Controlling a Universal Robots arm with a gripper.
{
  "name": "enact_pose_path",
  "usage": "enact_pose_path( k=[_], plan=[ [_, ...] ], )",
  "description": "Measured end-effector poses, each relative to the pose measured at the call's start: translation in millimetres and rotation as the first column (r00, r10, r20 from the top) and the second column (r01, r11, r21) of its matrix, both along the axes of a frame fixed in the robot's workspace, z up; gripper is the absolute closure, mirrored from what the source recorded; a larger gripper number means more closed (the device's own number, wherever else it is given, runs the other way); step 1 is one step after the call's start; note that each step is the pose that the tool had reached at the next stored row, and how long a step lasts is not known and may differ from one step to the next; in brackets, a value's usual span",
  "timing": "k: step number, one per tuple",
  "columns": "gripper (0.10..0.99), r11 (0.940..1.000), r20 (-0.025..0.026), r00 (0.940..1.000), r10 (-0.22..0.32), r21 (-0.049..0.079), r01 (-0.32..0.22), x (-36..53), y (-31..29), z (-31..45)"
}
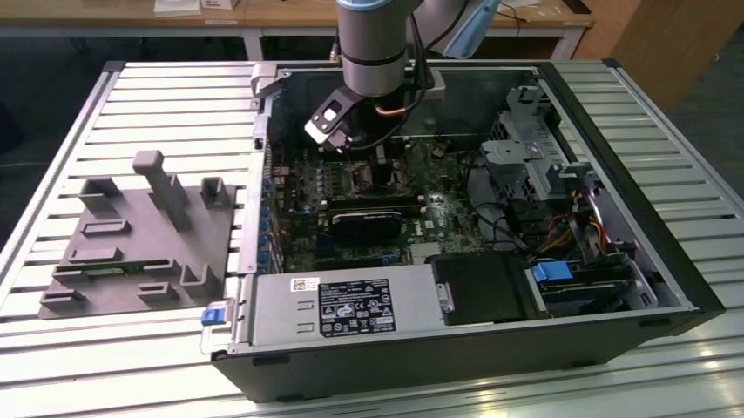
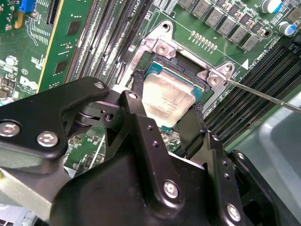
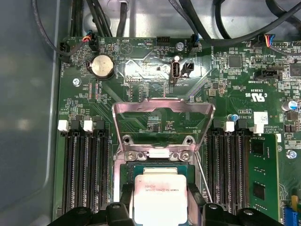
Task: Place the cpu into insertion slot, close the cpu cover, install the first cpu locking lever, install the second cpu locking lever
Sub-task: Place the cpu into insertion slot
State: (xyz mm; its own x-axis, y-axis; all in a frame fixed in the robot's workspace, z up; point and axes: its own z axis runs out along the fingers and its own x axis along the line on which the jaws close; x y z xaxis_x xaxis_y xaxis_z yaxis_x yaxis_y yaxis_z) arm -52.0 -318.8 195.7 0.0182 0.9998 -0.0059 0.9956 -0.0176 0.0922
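The cpu is a pale silvery square chip sitting in or just over the insertion slot, whose dark frame shows around it on the green motherboard. My gripper is shut on the cpu, with black fingers against two opposite edges. The cpu cover is swung open, away from the slot. A thin locking lever sticks out beside the slot. In the exterior view the gripper reaches down into the open computer case.
Long memory slots flank the socket. A black fan card, the power supply and a drive cage fill the case. A grey fixture lies on the slatted table at the exterior view's left.
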Motion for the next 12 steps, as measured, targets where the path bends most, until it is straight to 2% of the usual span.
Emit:
enact_pose_path(
  k=[7,8,9,10,12],
  plan=[
    [0.537,1.0000,0.0001,1.0000,0.000,0.001,0.000,0.0,0.1,-0.1],
    [0.482,1.0000,0.0001,1.0000,0.000,0.001,0.000,0.0,0.1,-0.1],
    [0.482,1.0000,0.0000,1.0000,0.000,0.001,0.000,0.0,0.0,-0.1],
    [0.416,1.0000,0.0001,1.0000,0.000,0.001,0.000,0.0,0.0,-0.1],
    [0.416,1.0000,0.0000,1.0000,0.000,0.001,0.000,0.0,0.0,-0.1]
  ],
)
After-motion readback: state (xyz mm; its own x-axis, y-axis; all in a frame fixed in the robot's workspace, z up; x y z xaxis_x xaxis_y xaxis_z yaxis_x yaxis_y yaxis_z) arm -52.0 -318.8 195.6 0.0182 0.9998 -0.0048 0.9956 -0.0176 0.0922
